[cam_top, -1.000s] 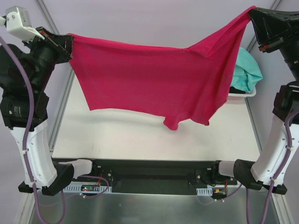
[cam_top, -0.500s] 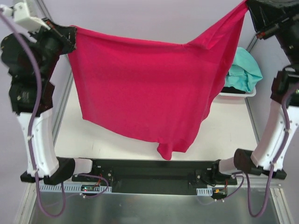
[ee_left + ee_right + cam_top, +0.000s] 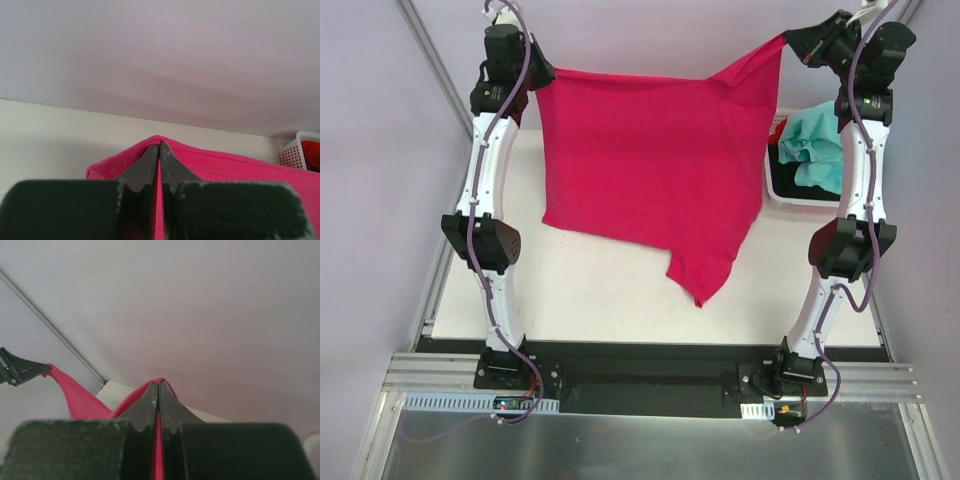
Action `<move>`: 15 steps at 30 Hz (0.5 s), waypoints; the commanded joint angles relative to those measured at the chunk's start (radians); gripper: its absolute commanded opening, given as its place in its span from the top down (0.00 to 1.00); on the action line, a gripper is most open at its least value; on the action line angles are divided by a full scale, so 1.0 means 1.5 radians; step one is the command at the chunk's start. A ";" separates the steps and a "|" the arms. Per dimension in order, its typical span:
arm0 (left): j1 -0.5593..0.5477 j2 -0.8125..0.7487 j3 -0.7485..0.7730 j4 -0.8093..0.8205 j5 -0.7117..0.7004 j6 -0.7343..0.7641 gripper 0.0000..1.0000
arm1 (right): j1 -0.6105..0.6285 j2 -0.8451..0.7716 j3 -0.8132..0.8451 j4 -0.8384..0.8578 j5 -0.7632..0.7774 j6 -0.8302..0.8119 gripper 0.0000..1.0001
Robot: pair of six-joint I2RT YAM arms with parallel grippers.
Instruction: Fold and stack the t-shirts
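A large magenta-pink t-shirt hangs spread between my two grippers at the far side of the table, its lower corner drooping toward the table's middle. My left gripper is shut on its top left corner; in the left wrist view the pink cloth wraps over my shut left gripper. My right gripper is shut on the top right corner, and the pink cloth runs over my shut right gripper in the right wrist view. A teal-mint t-shirt lies in the basket.
The white plastic basket stands at the far right of the white table, holding the teal shirt and dark cloth. A red cloth in the basket shows in the left wrist view. A metal frame post runs along the left.
Both arms have stretched away toward the far side of the table, carrying the pink shirt with them. The shirt hangs narrower and its hem has swung away from the near edge.
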 commanded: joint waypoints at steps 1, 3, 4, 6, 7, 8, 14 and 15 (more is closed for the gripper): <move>0.005 -0.049 0.019 0.119 0.006 -0.016 1.00 | -0.008 -0.054 0.025 0.158 -0.001 0.014 0.99; 0.005 -0.086 -0.019 0.162 0.004 -0.016 1.00 | -0.007 -0.066 0.021 0.180 -0.001 0.027 0.99; 0.005 -0.096 -0.040 0.196 0.004 -0.012 1.00 | -0.007 -0.070 0.023 0.199 0.000 0.031 0.99; 0.006 -0.121 -0.041 0.217 0.003 -0.013 1.00 | -0.006 -0.089 0.028 0.221 0.002 0.043 0.99; 0.006 -0.130 -0.038 0.238 0.006 -0.015 1.00 | -0.005 -0.100 0.038 0.224 0.004 0.043 0.99; 0.006 -0.138 -0.031 0.245 0.010 -0.017 1.00 | -0.004 -0.108 0.041 0.230 0.007 0.042 0.99; 0.011 -0.238 -0.061 0.240 0.043 -0.046 1.00 | -0.002 -0.214 -0.062 0.241 0.002 0.029 0.99; 0.011 -0.262 -0.096 0.241 0.044 -0.054 1.00 | -0.001 -0.235 -0.103 0.264 -0.007 0.033 0.99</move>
